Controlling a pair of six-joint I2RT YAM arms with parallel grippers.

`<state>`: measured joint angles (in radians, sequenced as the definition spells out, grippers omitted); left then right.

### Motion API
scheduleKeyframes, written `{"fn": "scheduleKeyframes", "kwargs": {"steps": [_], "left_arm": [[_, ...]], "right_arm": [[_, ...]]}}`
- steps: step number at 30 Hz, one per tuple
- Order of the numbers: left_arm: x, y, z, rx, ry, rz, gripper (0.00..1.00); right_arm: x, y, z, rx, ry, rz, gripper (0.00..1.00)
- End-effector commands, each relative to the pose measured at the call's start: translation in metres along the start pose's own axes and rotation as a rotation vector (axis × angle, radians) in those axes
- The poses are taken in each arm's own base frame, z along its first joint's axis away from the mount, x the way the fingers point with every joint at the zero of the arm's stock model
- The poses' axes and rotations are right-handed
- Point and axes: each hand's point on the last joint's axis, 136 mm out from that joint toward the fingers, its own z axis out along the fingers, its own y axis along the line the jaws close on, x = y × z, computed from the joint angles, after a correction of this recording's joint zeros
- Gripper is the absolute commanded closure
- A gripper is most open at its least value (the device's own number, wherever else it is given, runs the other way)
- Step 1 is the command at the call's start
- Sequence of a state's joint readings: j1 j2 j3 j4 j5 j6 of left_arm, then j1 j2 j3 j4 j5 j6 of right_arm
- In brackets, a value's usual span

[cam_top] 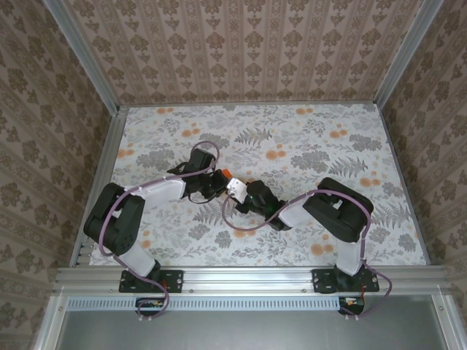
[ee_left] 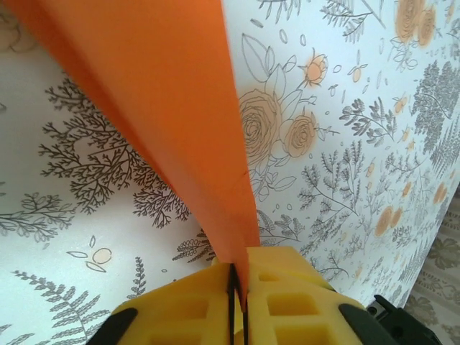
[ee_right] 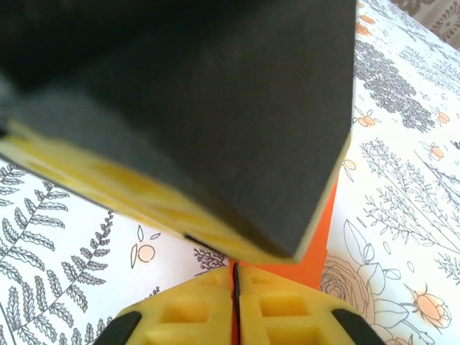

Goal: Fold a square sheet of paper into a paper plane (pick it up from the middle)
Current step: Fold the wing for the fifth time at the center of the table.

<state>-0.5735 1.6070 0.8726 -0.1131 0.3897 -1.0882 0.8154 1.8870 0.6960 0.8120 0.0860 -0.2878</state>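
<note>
Patterned wallpaper closed in three sides of the booth, and the table (cam_top: 328, 146) carried a pale cloth printed with grey ferns and small orange blossoms. Above its middle the two arms met nose to nose.

The square sheet of paper (ee_left: 165, 108), creased down to a narrow bright-orange band, was off the table and pinched between them. In the top view only a small orange corner of it (cam_top: 227, 173) showed where the arms met. The left pincer (ee_left: 236, 269) had its yellow fingers all but together, with the band running up out of the slit between them. The right pincer (ee_right: 235, 269) was nearly closed, a thin line of orange in its slit and more paper (ee_right: 320, 237) just beyond, right against the left pincer's dark finger (ee_right: 215, 108).

The paper looked very light, thin and limp, likely to flop, slide or tear if tugged. A firm pinch on the layered crease, near the fold line, seemed the safest hold.
</note>
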Motion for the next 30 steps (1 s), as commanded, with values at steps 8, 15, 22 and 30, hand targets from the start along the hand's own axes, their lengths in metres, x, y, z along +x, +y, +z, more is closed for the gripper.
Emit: {"fn": "scheduleKeyframes", "kwargs": {"steps": [8,15,22,30], "left_arm": [[-0.031,0.006,-0.044,0.019,-0.112,-0.018,0.56],[-0.043,0.016,-0.064,0.014,-0.188,0.020,0.48],[-0.039,0.006,-0.056,0.083,-0.179,0.072,0.49],[-0.032,-0.009,-0.033,0.100,-0.136,0.151,0.58]], "right_arm": [[-0.002,-0.007,-0.005,-0.115,0.004,0.241,0.98],[-0.011,-0.014,-0.008,-0.200,-0.010,0.468,0.98],[-0.019,-0.019,-0.003,-0.289,-0.002,0.727,0.99],[-0.019,-0.023,0.004,-0.349,0.029,0.947,1.00]]}}
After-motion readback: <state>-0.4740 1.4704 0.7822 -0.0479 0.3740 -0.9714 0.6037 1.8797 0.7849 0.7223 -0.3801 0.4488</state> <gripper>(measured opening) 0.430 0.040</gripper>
